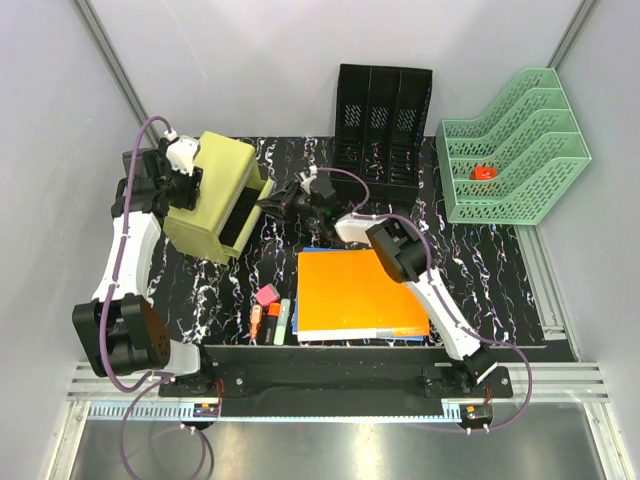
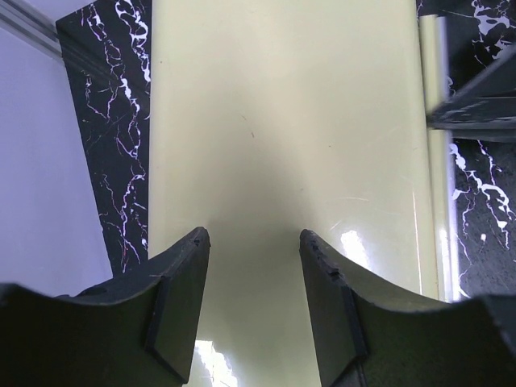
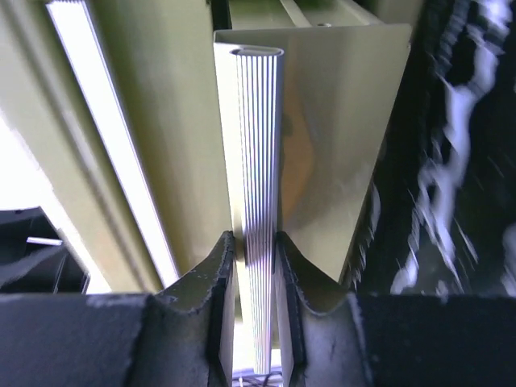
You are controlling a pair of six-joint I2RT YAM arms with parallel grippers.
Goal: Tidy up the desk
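Between the fingers of the right pincer point(image 3: 254, 242) sits a ribbed edge of the pale yellow-green drawer box point(image 1: 212, 190), clamped tight, while the left pincer point(image 2: 254, 242) is spread apart over the box's smooth top on its left side. Under the box lies the black, white-veined bench point(image 1: 480, 265), filling the middle of the top view and carrying an orange folder point(image 1: 355, 290) near its front edge.

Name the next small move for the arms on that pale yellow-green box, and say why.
Probably pull the pale yellow-green plastic box's drawer further open. The box's drawer is only partly out; the right tool is shut on its ribbed edge, while the left tool is open over its flat face, gripping nothing.
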